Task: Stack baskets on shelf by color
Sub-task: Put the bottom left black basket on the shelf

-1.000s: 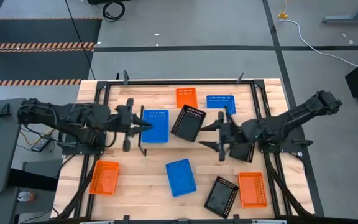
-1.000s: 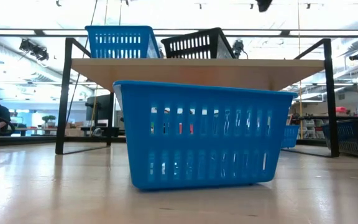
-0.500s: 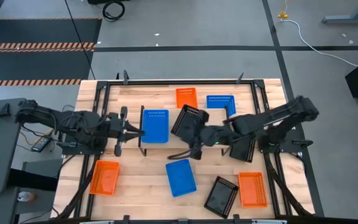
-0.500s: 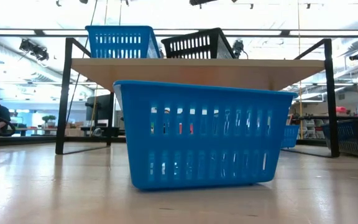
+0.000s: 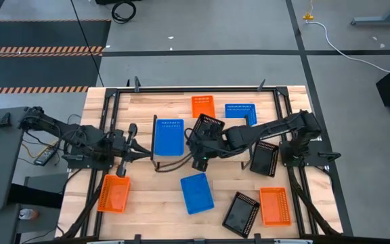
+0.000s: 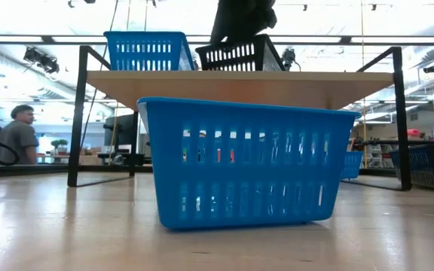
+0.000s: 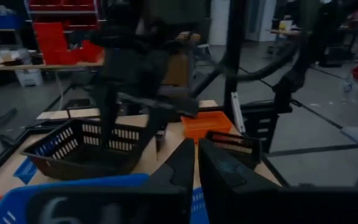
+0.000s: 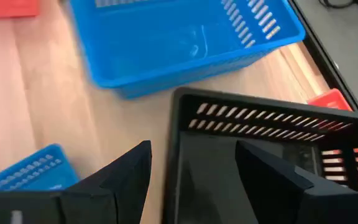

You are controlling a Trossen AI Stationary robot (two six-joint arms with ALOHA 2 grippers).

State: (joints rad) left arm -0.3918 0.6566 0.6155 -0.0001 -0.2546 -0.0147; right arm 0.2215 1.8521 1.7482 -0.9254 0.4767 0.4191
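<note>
The right end effector (image 5: 197, 150) hangs released, jaws straddling the black basket's (image 5: 205, 132) wall on the shelf (image 5: 232, 150), apparently to straighten it; the left end effector (image 5: 143, 150) waits clenched near the shelf's left edge.

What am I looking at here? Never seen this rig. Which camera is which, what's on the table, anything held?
Two dark robot arms work at a wooden table. One camera looks straight down, one sits at table-top height, and one rides on each wrist.

On the low shelf sit a blue basket and a skewed black basket. More blue, black and orange baskets lie on the table around it.

The right gripper is open, its fingers either side of the black basket's near wall, not yet closed. The left gripper, beside the blue basket, is nearly shut and holds nothing.
</note>
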